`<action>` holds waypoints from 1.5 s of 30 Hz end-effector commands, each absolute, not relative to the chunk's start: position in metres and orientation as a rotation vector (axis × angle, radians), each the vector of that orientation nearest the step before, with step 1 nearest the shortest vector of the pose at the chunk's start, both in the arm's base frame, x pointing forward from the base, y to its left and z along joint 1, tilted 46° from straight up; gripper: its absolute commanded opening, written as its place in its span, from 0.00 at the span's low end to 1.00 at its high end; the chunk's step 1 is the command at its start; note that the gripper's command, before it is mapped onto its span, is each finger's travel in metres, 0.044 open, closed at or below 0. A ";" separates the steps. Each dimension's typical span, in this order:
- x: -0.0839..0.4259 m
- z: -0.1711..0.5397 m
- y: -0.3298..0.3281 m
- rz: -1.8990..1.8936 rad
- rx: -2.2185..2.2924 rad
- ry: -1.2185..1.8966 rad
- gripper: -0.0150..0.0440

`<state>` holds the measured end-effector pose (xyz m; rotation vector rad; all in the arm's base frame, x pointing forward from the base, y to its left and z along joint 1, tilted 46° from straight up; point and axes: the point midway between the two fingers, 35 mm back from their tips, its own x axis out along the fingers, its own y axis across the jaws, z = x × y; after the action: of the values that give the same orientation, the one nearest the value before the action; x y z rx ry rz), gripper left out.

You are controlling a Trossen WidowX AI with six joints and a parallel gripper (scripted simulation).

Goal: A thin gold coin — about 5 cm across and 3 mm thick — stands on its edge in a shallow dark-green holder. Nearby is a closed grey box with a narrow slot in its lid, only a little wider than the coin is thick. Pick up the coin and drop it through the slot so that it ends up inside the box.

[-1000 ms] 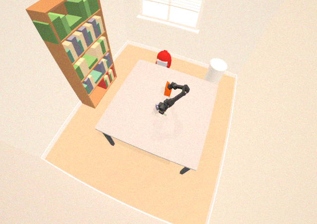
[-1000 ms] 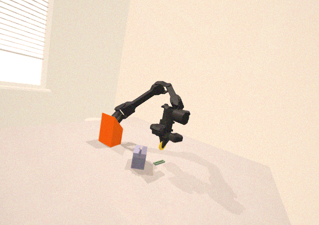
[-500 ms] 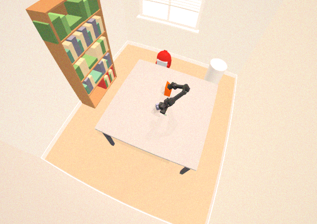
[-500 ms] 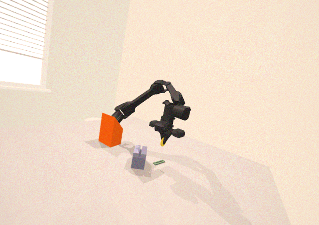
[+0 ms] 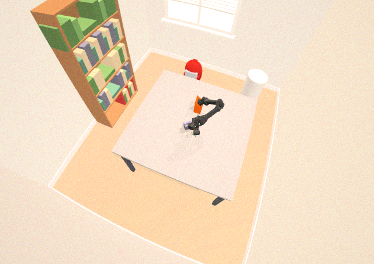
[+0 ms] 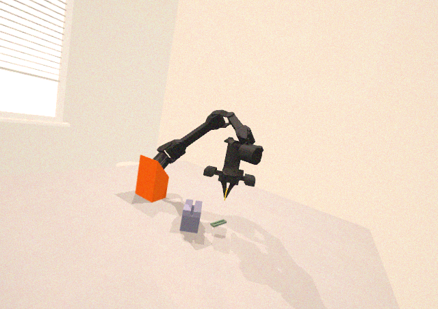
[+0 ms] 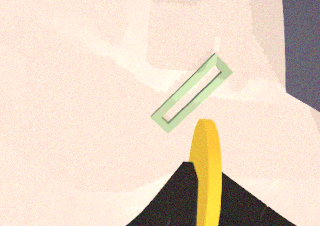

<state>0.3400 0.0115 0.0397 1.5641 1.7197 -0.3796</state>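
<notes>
My gripper (image 6: 225, 195) (image 7: 194, 173) is shut on the gold coin (image 6: 226, 193) (image 7: 214, 161), holding it edge-on above the table; in the exterior view it hangs above the holder and to the right of the box. The green holder (image 6: 212, 225) (image 7: 160, 123) lies empty on the table, running diagonally in the wrist view. The grey box (image 5: 186, 126) (image 6: 189, 223) (image 7: 303, 41) stands beside the holder, with its slot visible in the lid in the exterior view; only its corner shows at the right of the wrist view. In the top view the arm hides the coin.
An orange block (image 5: 197, 106) (image 6: 151, 180) stands at the arm's base, behind the box. The arm's links reach over the table (image 5: 156, 128) (image 6: 88, 245) from there. A bookshelf (image 5: 104, 121), a red object (image 5: 193, 66) and a white cylinder (image 5: 255, 83) stand off the table.
</notes>
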 end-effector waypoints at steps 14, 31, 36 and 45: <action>0.337 0.037 0.007 -0.200 1.413 1.699 0.25; 0.313 0.010 -0.020 -0.209 1.409 1.697 0.25; 0.305 0.003 -0.027 -0.210 1.408 1.697 0.25; 0.289 -0.010 -0.038 -0.209 1.408 1.698 0.25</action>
<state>0.2987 -0.0350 -0.0014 1.4084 1.6822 -0.2040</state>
